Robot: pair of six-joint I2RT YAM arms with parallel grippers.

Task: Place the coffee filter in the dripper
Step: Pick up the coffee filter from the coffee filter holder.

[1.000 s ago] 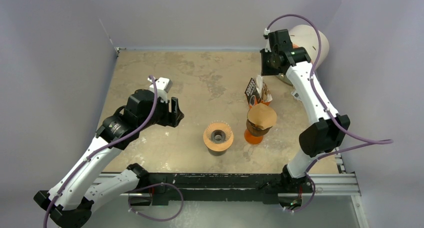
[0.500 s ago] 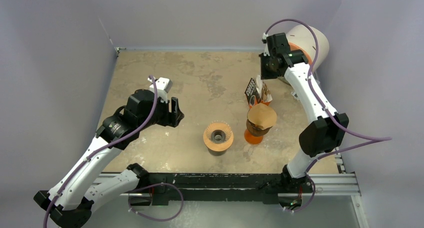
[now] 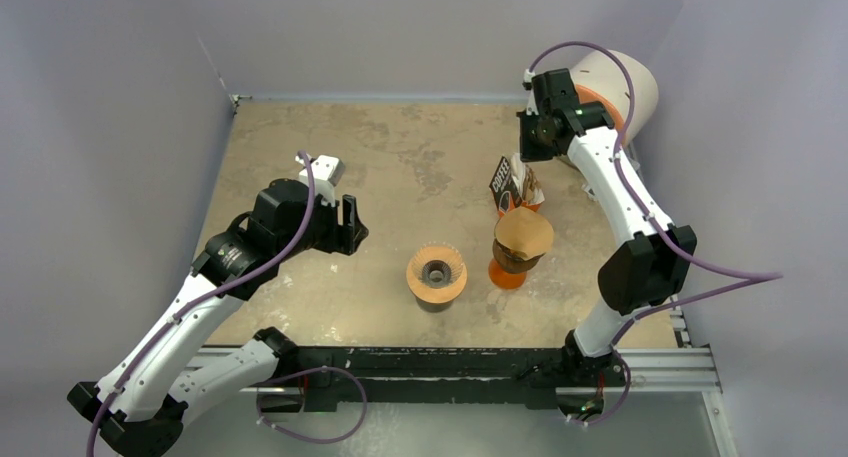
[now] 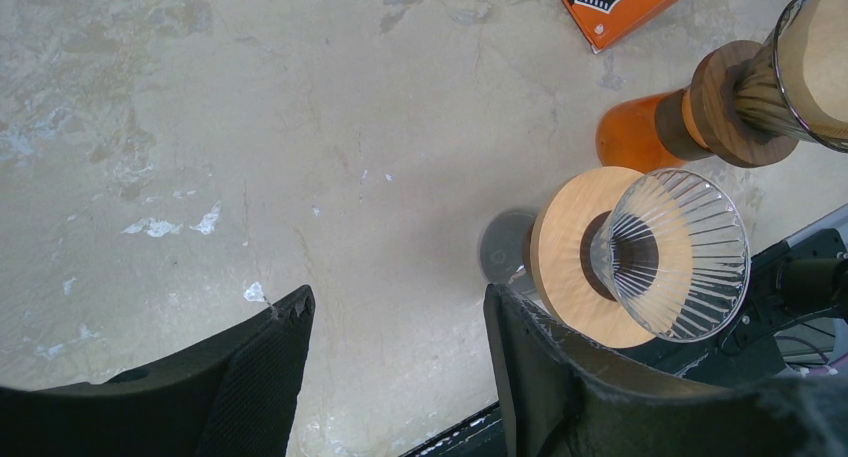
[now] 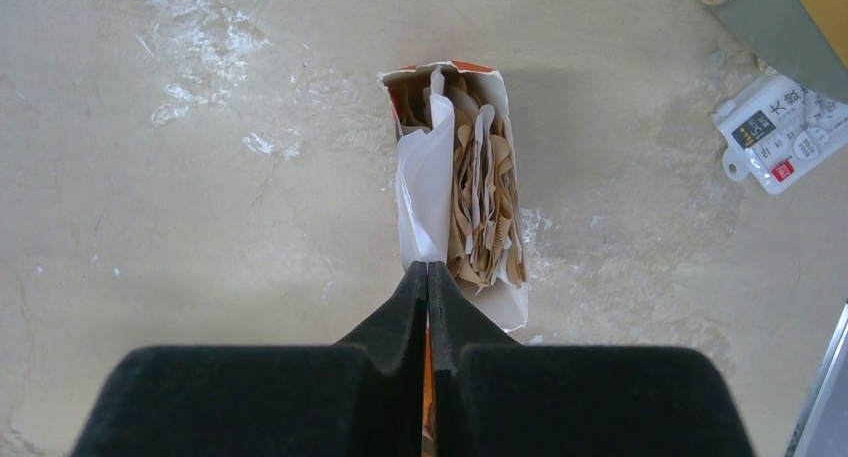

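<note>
— Far right on the table [image 3: 400,147], where are the coffee filters [image 5: 482,202]?
— Packed in their box [image 3: 503,175], under the right gripper's [image 5: 427,269] clenched, empty fingertips. Left gripper [image 4: 395,312] spread open, left of the dripper [image 4: 660,257].

We find the top camera fixed above and behind the arm bases, facing down and forward from afar, taking in the whole tabletop [image 3: 400,147]. The left wrist camera looks steeply down past its claw [image 4: 395,322], fairly near the surface; it shares the dripper [image 4: 660,257] with the top view. The right wrist camera faces almost straight down over its claw [image 5: 428,272], close above the open box [image 5: 460,192], also seen from the top. A corner of that box shows in the left wrist view too.
</note>
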